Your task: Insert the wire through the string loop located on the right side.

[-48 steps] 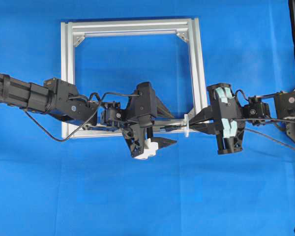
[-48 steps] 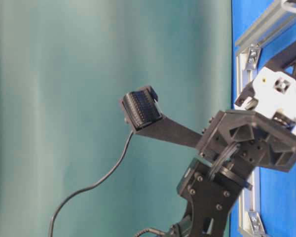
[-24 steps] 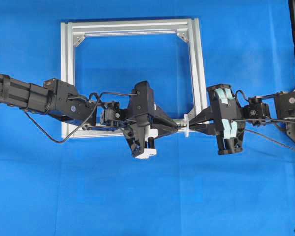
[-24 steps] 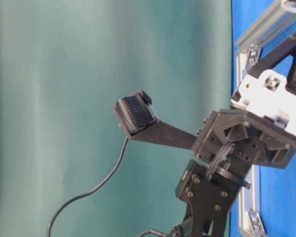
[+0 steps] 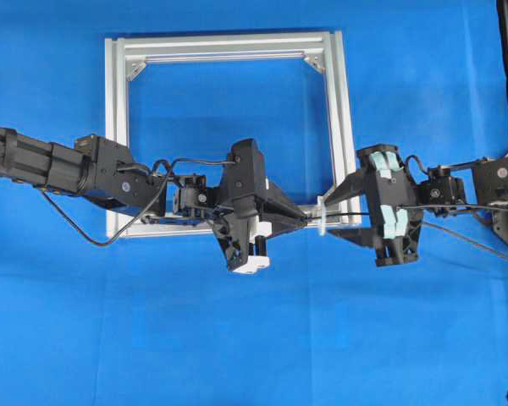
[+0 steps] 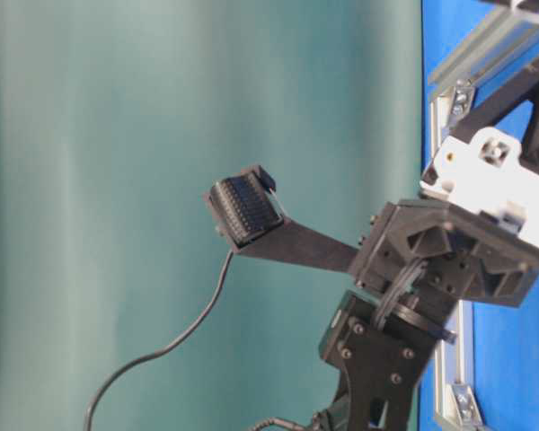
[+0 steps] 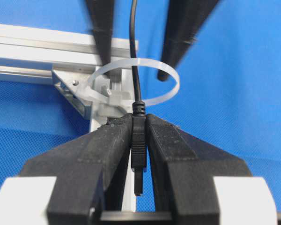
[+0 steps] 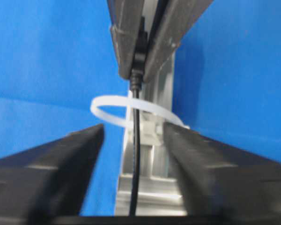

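Brushed silver metal frame; translucent white plastic string loop; matt black wire.

In the right wrist view, the right pincer is showing as two blurred dark fingers running off the bottom edge. The wire is leaving that edge too (its far end unseen). From overhead, the string loop is appearing too small to read, and the left pincer is covering part of the silver frame.

Bright even light, faint shadows, wrist views blurred up close
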`<state>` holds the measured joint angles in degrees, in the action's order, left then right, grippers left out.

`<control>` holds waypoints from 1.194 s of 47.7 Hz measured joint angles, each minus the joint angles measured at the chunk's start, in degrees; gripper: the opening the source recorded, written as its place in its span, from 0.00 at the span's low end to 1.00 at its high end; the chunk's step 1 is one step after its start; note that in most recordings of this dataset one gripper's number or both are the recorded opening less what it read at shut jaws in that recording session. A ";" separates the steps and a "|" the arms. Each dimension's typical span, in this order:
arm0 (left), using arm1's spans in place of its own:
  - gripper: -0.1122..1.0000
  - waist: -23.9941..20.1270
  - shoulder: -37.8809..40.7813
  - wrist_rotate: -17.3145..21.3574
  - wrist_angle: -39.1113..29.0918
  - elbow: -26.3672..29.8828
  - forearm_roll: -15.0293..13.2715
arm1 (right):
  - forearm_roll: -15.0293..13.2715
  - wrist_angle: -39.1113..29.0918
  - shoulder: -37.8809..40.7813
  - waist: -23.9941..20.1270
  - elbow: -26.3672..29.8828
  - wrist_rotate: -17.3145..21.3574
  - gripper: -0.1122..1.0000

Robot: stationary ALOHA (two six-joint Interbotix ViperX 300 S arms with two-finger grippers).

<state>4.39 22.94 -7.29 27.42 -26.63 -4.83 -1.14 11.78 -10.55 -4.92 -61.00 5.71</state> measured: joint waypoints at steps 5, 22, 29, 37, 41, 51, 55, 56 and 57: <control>0.16 0.00 0.00 0.00 -0.09 -0.09 0.00 | 0.00 -0.79 -0.09 0.00 -0.09 0.00 0.93; 0.16 0.00 0.00 0.00 -0.35 -0.18 0.00 | 0.00 -0.97 0.00 0.09 0.00 0.00 0.89; 0.16 0.00 -0.35 0.09 -0.70 -2.46 0.00 | 0.00 -0.97 0.00 0.09 0.00 0.00 0.89; 0.16 0.00 -4.48 0.09 -0.35 -7.82 0.00 | 0.00 -1.05 0.00 0.09 -0.09 0.00 0.89; 0.16 0.00 -8.17 0.00 0.00 -11.95 0.00 | 0.00 -1.05 0.00 0.09 0.00 0.00 0.89; 0.16 0.09 -18.19 0.00 2.20 -23.91 0.00 | 0.00 -1.05 -0.18 0.09 0.00 0.00 0.88; 0.16 0.26 -21.09 0.00 3.60 -28.48 0.00 | 0.00 -1.05 -0.35 0.09 0.00 0.00 0.88; 0.16 0.44 -21.80 0.00 4.04 -29.53 0.00 | 0.00 -1.14 -0.44 0.09 0.09 0.00 0.88; 0.16 0.53 -22.41 0.00 4.39 -30.59 0.00 | 0.00 -1.14 -0.53 0.09 0.09 0.00 0.88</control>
<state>4.92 0.53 -7.29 31.82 -57.22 -4.83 -1.14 10.63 -11.07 -4.83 -60.91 5.71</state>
